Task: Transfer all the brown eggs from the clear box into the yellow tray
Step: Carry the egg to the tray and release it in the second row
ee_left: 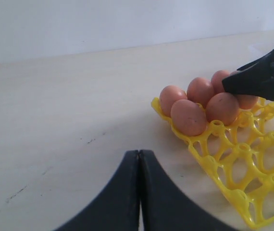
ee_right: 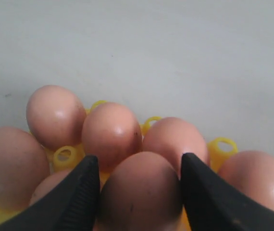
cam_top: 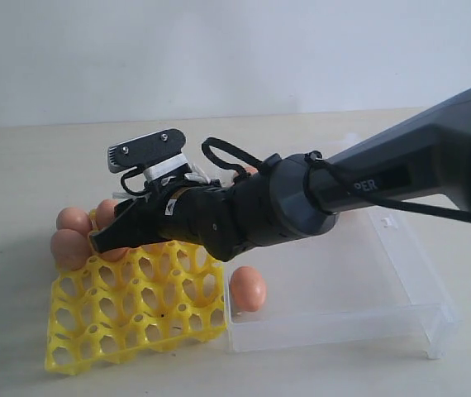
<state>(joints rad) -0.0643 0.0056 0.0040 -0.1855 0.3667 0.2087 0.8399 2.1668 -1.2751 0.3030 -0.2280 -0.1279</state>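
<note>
- Step in hand: placing. Right gripper (ee_right: pixel 139 163) was stretched across to the far-left corner of the yellow tray (cam_top: pixel 136 310), with its jaws clamped on a brown egg (ee_right: pixel 142 202) and both fingers touching its sides.
- The held egg sat low among the placed eggs (ee_left: pixel 190 115), several of them packed into the cups at that corner. Couldn't tell if it was seated in a cup.
- Left gripper (ee_left: pixel 139 156) was closed and empty, parked over bare table beside the tray.
- One leftover egg (cam_top: pixel 248 288) lay in the clear box (cam_top: pixel 417 285), in the near-left corner just beside the tray. Others were partly visible at the far side, where the arm hid part of the box.
- Next move, judged: settle the egg into a free cup, spread the jaws without nudging its tight neighbours, lift straight out, then go for the eggs in the box.
- Surface: pale matte tabletop (cam_top: pixel 21 165) with a few small dark scuffs.
- Room: plain white wall (cam_top: pixel 219 50) behind.
</note>
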